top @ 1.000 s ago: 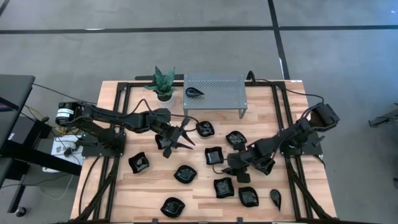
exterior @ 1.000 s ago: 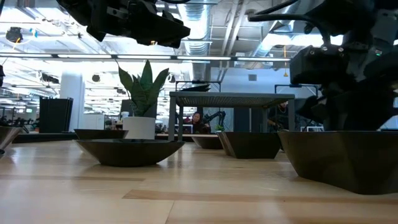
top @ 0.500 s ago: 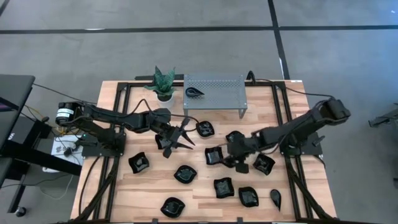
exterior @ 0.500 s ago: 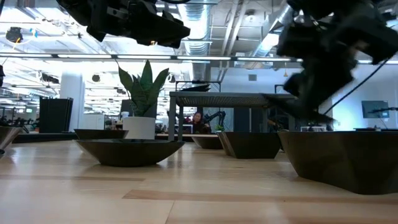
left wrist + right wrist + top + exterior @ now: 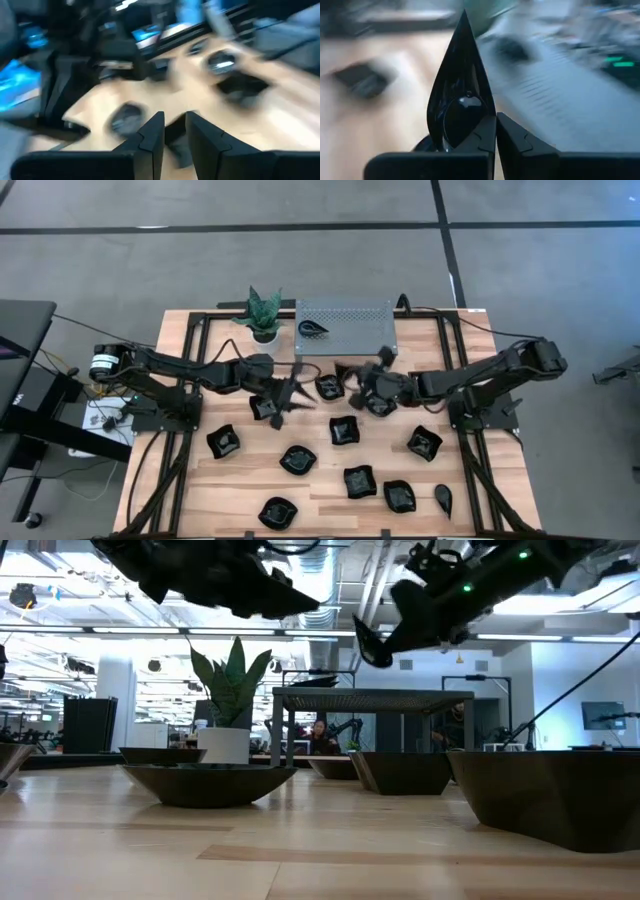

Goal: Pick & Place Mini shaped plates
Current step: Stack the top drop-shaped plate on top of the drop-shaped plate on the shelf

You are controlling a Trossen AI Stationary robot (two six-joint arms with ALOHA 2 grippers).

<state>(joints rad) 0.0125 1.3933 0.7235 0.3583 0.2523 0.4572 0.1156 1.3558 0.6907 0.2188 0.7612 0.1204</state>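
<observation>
My right gripper hangs above the table near the front of the grey perforated metal rack and is shut on a black teardrop mini plate. It shows high in the low view. A second teardrop plate lies on top of the rack. My left gripper hovers over the table's left middle, beside a black plate. Its wrist view is blurred and shows a narrow gap between the fingers. Several more black plates lie flat on the wood. My right gripper pinches the teardrop plate between its two fingers at the rim of its rounded end. The pointed tip sticks out forward past the fingertips. The plate is lifted clear of the table.
A potted plant stands at the far edge, left of the rack. Black plates lie scattered over the near half, among them a square one and a teardrop near the right corner. Black rails run along both sides.
My right gripper has risen from the near right part of the table and swung toward the far edge and left, up to the front of the rack, carrying the teardrop plate lifted clear. My left gripper has shifted slightly above its spot.
</observation>
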